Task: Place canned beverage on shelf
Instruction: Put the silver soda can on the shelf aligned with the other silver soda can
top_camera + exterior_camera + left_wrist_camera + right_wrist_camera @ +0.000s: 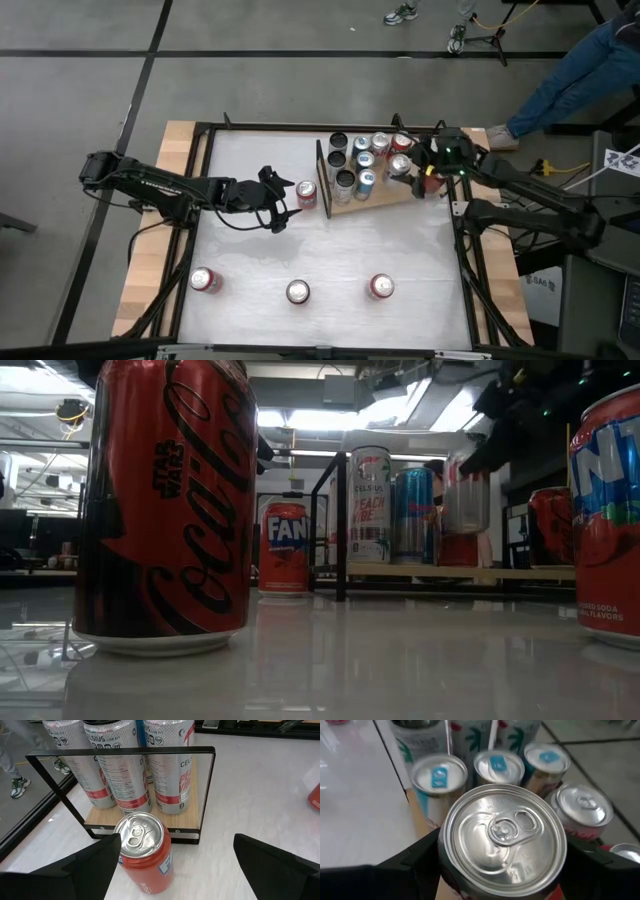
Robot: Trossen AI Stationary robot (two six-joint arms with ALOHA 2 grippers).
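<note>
Can (pixel 503 841) between right jaws, gripped.

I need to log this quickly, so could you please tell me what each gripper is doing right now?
Left gripper: open, beside the orange Fanta can, not gripping it.
Right gripper: shut on a can above the shelf.

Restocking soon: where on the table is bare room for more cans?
Bare white tabletop lies between the shelf and the front row of three cans. The shelf is crowded, with the right gripper there and the left gripper beside an orange can.
</note>
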